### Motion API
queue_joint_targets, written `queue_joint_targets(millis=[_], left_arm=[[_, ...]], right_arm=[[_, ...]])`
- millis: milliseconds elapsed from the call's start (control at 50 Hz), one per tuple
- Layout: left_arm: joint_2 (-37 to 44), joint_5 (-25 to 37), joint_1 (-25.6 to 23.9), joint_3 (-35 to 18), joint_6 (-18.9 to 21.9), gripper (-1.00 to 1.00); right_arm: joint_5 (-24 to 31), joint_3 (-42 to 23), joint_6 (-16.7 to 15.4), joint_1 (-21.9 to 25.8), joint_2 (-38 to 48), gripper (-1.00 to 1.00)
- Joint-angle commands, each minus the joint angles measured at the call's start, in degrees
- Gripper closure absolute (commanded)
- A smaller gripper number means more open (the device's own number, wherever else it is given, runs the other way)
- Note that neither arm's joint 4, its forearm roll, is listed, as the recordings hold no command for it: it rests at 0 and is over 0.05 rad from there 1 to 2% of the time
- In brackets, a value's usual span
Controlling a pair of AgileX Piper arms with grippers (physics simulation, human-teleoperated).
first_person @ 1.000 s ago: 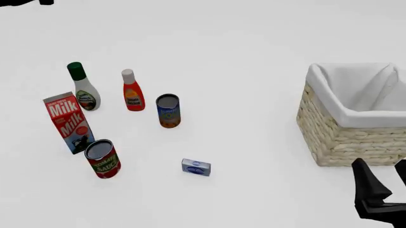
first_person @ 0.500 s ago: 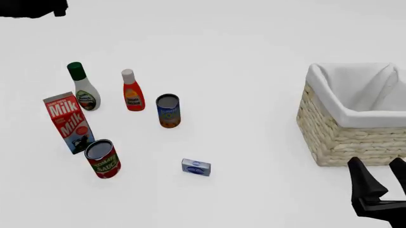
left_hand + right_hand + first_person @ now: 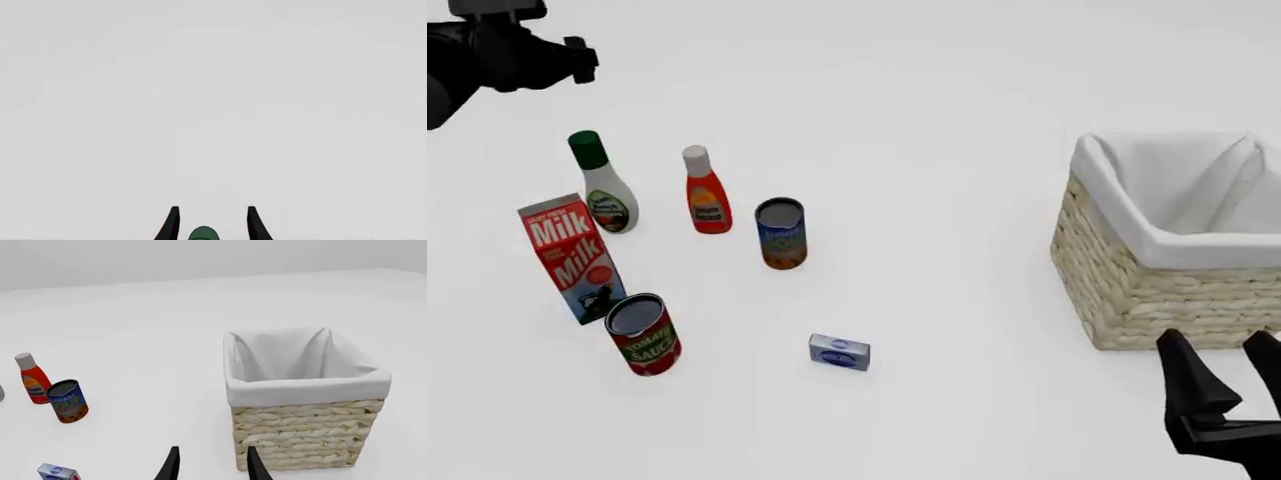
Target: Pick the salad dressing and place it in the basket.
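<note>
On the worktop (image 3: 934, 120), the salad dressing (image 3: 602, 187) is seen upright at far left, beside the red bottle (image 3: 705, 195), well apart from the basket (image 3: 1174, 250). Its green cap is framed between the left pincer (image 3: 210, 222), held apart. The right pincer (image 3: 1225, 375) is likewise spread near the basket.

The white table (image 3: 961, 120) carries bottles, cans, a milk carton (image 3: 571, 257), and the basket (image 3: 1170, 236).

Smooth white plastic salad dressing (image 3: 606, 192) bottle, rough woven wicker basket (image 3: 1154, 290) lined with matt white cloth, glossy metal-topped tomato sauce can (image 3: 643, 334), and printed paperboard milk carton (image 3: 571, 257).
</note>
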Motion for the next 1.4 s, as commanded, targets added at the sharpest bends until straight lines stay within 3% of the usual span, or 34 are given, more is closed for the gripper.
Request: queue_joint_targets(millis=[20,400,860,1400], left_arm=[[1.1,-2.9,-0.8,3.5,-1.2,-1.0],[1.1,-5.7,-0.7,7.3,-1.2,-1.0],[3.0,-7.7,0.2,8.5,-1.3,-1.0],[4.8,-10.3,0.5,11.3,-2.0,-1.0]], right_arm=[[-0.1,0.0,0.0,0.2,0.1,-1.0],[0.7,0.0,0.0,0.5,-0.4,-1.0],[-4.2,0.0,-0.3,1.8,4.9,-1.0],[-5.4,0.0,-0.4,2.1,6.5,-1.0]])
